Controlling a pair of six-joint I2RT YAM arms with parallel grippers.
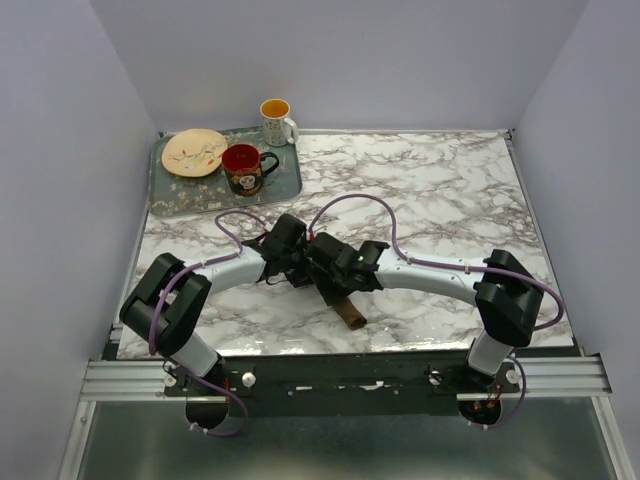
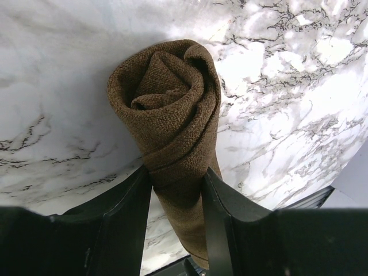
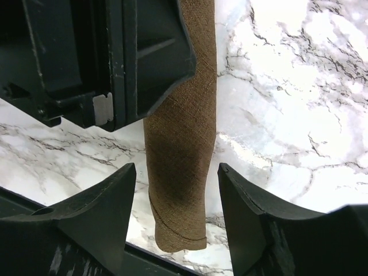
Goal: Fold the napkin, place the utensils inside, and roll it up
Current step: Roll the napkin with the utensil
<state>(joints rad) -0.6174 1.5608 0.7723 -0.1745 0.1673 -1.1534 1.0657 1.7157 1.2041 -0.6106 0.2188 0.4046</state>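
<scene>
The dark brown napkin (image 1: pixel 350 315) lies rolled into a tight tube on the marble table near the front edge. In the left wrist view its spiral end (image 2: pixel 164 95) faces the camera. My left gripper (image 2: pixel 177 198) is shut on the roll, both fingers pressing its sides. In the right wrist view the roll (image 3: pixel 181 155) runs lengthwise between the spread fingers of my right gripper (image 3: pixel 176 184), which is open and not touching it. In the top view both grippers (image 1: pixel 320 265) meet over the roll. The spoon is hidden.
A grey tray (image 1: pixel 175 195) at the back left holds a cream plate (image 1: pixel 194 152) and a red mug (image 1: pixel 243 166). A white mug with orange inside (image 1: pixel 277 121) stands by its far right corner. The table's front edge (image 1: pixel 340 352) is close to the roll's near end.
</scene>
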